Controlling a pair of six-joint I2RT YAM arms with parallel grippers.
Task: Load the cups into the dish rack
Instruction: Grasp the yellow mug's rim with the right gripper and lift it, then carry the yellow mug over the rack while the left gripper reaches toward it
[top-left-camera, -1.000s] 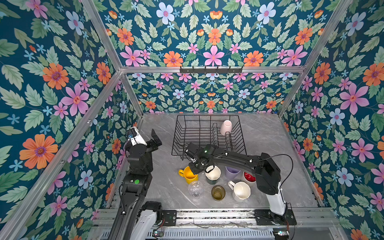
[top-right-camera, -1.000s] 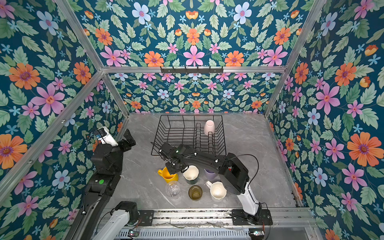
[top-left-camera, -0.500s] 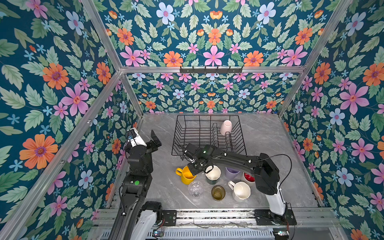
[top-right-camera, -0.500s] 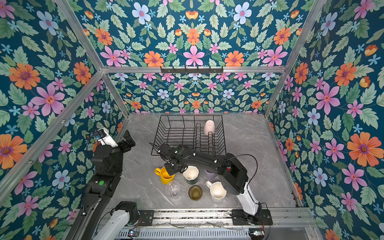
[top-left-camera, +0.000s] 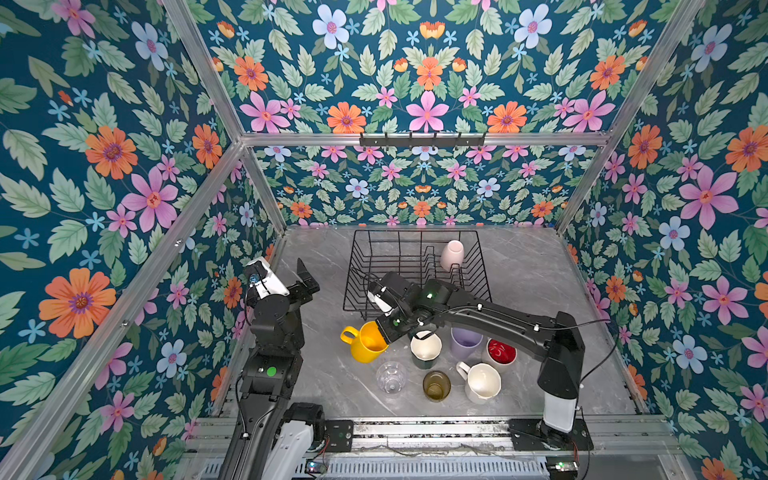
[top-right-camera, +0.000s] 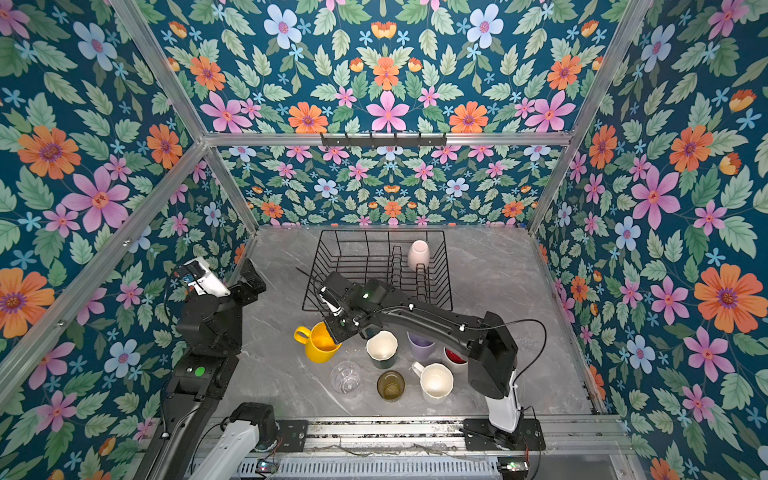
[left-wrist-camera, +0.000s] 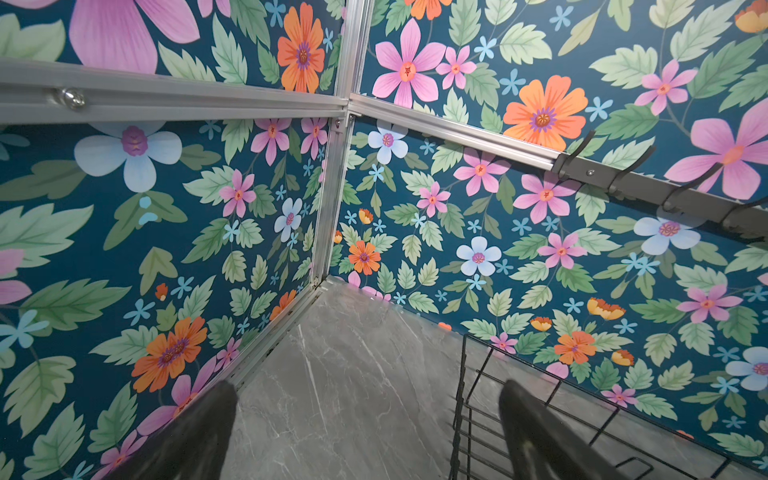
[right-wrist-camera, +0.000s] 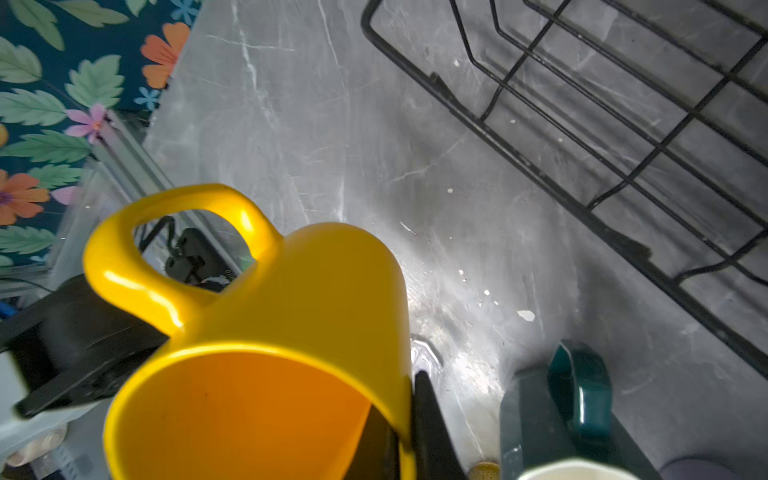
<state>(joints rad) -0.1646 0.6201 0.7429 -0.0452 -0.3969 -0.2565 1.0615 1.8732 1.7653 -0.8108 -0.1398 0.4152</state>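
Grey marbled desk (top-left-camera: 324, 374) inside a cell papered with bright flowers. Toward its front stands a cluster of cups: dark green mug (top-left-camera: 424, 353), lilac tumbler (top-left-camera: 466, 341), red-lined white mug (top-left-camera: 500, 352), white mug (top-left-camera: 482, 382), olive-amber glass (top-left-camera: 436, 385) and clear glass (top-left-camera: 391, 376).

Just beside the cluster, the yellow mug (top-left-camera: 365, 341) is tilted, with its mouth toward the right arm and its handle toward the left wall. The right end effector (top-left-camera: 385, 336) is clamped narrow on the mug's rim wall, one finger inside and the outer finger (right-wrist-camera: 428, 415) outside. The base is clear of the desk.

The black wire dish rack (top-left-camera: 361, 266) sits just behind, holding one upturned pale pink cup (top-left-camera: 452, 254). The left end effector (top-left-camera: 308, 279) hangs spread wide and empty near the left wall.

The mug looks like glazed ceramic: rigid, smooth and fairly heavy for a one-wall pinch. It is likely to swivel or slip between the pads, and could chip against the wire. The rim opposite the handle, where it is gripped, seems the soundest place to hold it; the handle loop is the alternative.
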